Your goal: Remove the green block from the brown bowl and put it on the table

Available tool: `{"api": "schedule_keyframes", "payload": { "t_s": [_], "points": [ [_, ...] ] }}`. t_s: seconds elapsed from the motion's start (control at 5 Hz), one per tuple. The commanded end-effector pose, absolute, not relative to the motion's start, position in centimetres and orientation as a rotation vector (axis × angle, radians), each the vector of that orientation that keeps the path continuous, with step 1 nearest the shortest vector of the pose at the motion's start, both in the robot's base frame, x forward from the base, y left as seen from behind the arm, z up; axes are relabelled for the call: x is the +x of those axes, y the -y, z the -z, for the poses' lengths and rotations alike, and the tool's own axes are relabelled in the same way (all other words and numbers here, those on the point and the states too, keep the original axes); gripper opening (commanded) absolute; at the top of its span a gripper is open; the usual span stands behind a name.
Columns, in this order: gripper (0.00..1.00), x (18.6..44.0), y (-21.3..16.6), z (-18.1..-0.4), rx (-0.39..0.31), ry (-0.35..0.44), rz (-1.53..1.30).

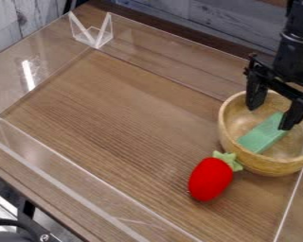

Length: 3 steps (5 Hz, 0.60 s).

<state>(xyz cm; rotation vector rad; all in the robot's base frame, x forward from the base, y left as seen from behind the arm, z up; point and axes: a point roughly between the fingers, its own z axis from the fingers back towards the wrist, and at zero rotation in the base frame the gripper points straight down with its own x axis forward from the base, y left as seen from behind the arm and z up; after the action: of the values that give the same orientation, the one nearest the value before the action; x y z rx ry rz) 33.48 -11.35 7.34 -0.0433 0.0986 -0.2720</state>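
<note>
Claw (271,112) released, fingers spread, over brown bowl (227,135). Green block (264,133) lies inside, below the claw in view, long axis slanting from lower left to upper right. Judgement: descent needs the fingers straddling its narrow width.

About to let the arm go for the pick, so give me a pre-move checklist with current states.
- Gripper open: ok, its fingers stand apart.
- Green block inside the brown bowl: ok, it lies on the bowl's inner surface.
- Fingers straddling the block, low enough to close: cannot tell, one view doesn't settle height or alignment.
- Strawberry toy outside the bowl: ok, it lies beside the near rim.
- Block out on the table: not ok, still to be done.
</note>
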Motion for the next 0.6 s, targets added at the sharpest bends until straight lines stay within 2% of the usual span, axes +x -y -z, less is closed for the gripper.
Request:
{"api": "schedule_keyframes", "payload": {
  "t_s": [0.0, 0.2, 0.4],
  "points": [
    [1.00, 34.3, 12.6, -9.0, -0.057, -0.055, 0.247],
    [1.00, 34.3, 12.6, -7.7, -0.051, -0.075, 0.302],
    [1.00, 33.8, 12.3, -7.7, -0.047, -0.069, 0.346]
  ]
}}
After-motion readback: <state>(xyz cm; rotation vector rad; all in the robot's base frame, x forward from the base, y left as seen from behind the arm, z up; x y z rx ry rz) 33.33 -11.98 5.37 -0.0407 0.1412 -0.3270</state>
